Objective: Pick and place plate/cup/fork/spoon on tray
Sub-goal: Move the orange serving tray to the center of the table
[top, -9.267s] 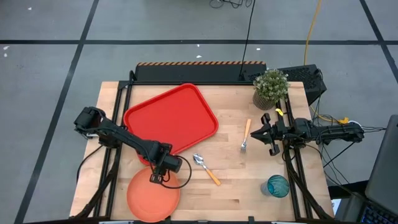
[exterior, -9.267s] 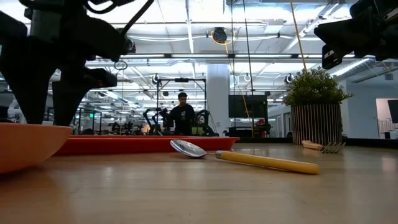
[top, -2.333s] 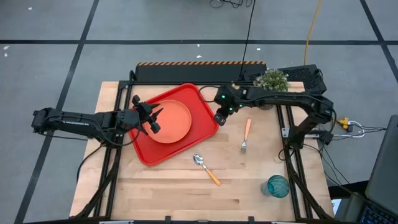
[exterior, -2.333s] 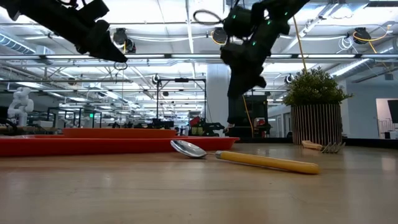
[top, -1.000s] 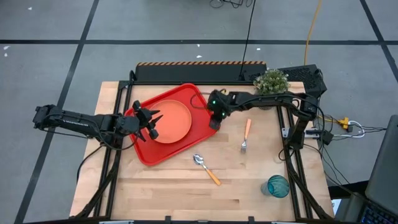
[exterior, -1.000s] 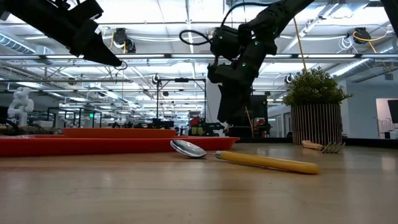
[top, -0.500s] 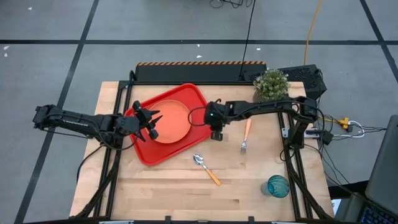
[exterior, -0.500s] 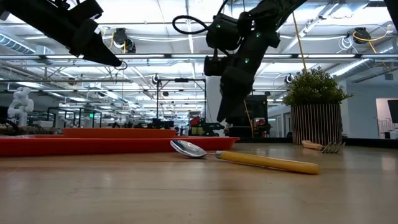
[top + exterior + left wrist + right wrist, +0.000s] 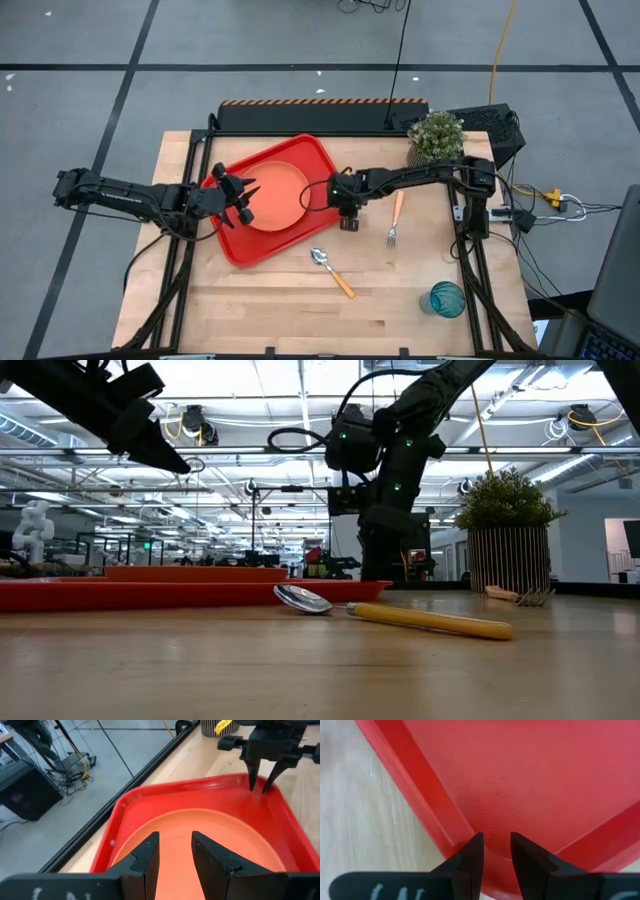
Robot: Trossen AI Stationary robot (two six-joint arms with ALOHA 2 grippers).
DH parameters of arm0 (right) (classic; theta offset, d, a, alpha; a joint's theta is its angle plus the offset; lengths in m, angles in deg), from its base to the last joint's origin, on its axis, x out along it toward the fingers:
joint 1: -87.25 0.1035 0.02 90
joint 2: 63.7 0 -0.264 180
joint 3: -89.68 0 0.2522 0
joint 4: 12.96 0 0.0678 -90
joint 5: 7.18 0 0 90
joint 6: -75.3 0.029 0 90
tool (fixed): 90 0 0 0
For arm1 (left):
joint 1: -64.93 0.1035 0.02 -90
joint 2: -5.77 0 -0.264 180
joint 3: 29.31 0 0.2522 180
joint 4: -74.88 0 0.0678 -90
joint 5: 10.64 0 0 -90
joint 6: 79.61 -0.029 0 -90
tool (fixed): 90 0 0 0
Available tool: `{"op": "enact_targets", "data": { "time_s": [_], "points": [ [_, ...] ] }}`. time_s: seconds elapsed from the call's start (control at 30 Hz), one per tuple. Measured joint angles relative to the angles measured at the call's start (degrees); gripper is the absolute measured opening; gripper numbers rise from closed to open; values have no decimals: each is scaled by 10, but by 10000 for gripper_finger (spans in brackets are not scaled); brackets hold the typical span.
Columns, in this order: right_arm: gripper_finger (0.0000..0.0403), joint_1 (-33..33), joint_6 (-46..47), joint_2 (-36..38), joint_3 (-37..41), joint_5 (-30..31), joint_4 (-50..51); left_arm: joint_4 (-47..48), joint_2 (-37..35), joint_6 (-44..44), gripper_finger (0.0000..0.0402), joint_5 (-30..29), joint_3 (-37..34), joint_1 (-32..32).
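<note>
The red tray point(image 9: 235, 240) lies slantwise on the table's left half with the orange plate point(image 9: 280, 195) flat inside it. My left gripper point(image 9: 243, 200) hovers open over the plate's left part point(image 9: 174, 837), touching nothing. My right gripper point(image 9: 348, 218) points down, slightly open, at the tray's right corner point(image 9: 492, 837). The spoon point(image 9: 331, 269) and the fork point(image 9: 394, 222) lie flat on the wood to the tray's right. The teal cup point(image 9: 447, 298) stands upright at the near right. My right gripper comes from above, pointing down, with its fingertips point(image 9: 252, 785) at the rim of the tray's right corner point(image 9: 492, 870). I cannot tell whether they touch the rim. The tray lies flat on the table.
A small potted plant point(image 9: 435, 138) stands at the far right. Bare wood lies along the near edge between the spoon and the table's left side.
My right gripper has gone from over the table's right side leftward and down, ending at the tray's right corner. The tray has stayed where it was; the plate has gone from the table's near left into the tray.
</note>
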Motion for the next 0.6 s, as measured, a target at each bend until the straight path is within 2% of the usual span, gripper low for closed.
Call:
{"op": "enact_targets", "data": {
  "time_s": [0.3, 0.6],
  "points": [
    [91, 11, 16, 4, 0, -2, 110, 5, 0, 12, 117, 0, 0, 0],
    [91, 22, 37, 5, 0, 0, 120, 30, 0, 54, 117, 10, 0, -16]
  ]
}}
